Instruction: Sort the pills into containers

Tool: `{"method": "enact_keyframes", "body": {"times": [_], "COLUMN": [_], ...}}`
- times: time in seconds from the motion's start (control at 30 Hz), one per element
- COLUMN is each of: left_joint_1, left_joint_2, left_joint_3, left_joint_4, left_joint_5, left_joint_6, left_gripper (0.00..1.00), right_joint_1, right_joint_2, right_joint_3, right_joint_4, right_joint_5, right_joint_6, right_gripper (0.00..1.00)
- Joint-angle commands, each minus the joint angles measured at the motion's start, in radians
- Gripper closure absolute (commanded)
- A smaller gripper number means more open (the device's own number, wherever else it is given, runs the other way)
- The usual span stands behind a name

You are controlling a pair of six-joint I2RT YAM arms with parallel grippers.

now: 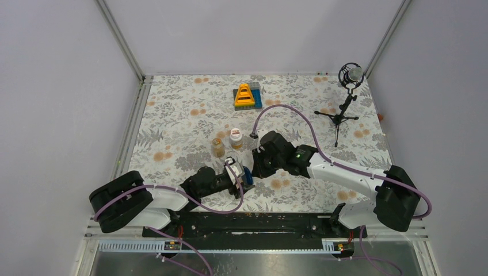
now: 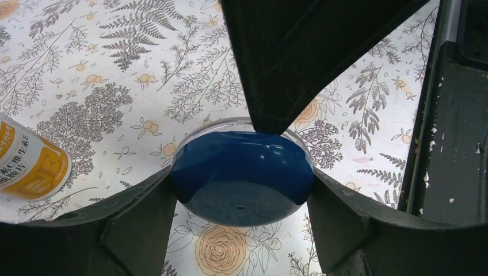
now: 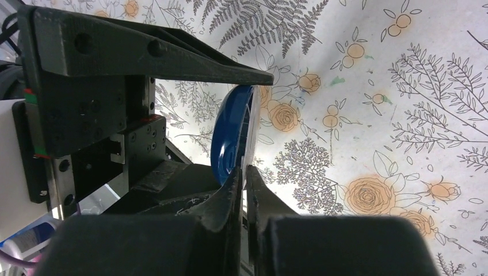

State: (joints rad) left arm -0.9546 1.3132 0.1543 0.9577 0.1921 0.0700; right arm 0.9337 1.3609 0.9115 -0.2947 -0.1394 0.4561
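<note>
Dish on edge, facing the left wrist: left gripper jaws clamp its sides; right gripper jaws pinch its rim.

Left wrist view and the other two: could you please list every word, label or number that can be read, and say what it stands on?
"C", amid Chinese characters cut off and too blurred to read: on the bottle with the yellow label.
Red label of the white bottle: too small to read.
On the blue dish: no text.
</note>
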Motion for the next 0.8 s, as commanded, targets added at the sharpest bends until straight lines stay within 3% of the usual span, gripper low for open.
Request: {"method": "enact_keyframes", "body": {"times": [0.0, 0.13, 0.3, 0.43, 0.5, 0.6, 0.67, 0.77], "left_joint_1": [-0.016, -0.015, -0.015, -0.016, -0.016, -0.016, -0.016, -0.015], "left_joint_2": [-0.067, -0.080, -0.090, -0.088, -0.085, -0.083, -0.082, -0.084], "left_joint_3": [0.051, 0.052, 0.053, 0.057, 0.061, 0.064, 0.065, 0.065], "left_joint_4": [0.212, 0.195, 0.182, 0.182, 0.182, 0.185, 0.185, 0.183], "left_joint_5": [0.050, 0.048, 0.068, 0.075, 0.076, 0.072, 0.066, 0.042], "left_joint_6": [-0.016, -0.011, -0.006, -0.007, -0.006, -0.007, -0.010, -0.022], "left_gripper": [0.98, 0.97, 1.00, 1.00, 1.00, 1.00, 0.99, 0.87], "right_joint_1": [0.005, 0.008, 0.012, 0.011, 0.012, 0.011, 0.011, 0.011], "right_joint_2": [0.039, 0.036, 0.037, 0.036, 0.035, 0.035, 0.036, 0.022], "right_joint_3": [0.021, 0.031, 0.057, 0.057, 0.054, 0.052, 0.052, 0.046], "right_joint_4": [0.019, -0.025, -0.078, -0.053, -0.030, -0.010, -0.007, -0.009], "right_joint_5": [0.005, 0.109, 0.256, 0.183, 0.144, 0.087, 0.064, 0.058], "right_joint_6": [-0.054, -0.082, -0.094, -0.086, -0.064, -0.035, -0.027, -0.023], "right_gripper": [0.95, 0.85, 0.79, 0.64, 0.61, 0.64, 0.72, 0.91]}}
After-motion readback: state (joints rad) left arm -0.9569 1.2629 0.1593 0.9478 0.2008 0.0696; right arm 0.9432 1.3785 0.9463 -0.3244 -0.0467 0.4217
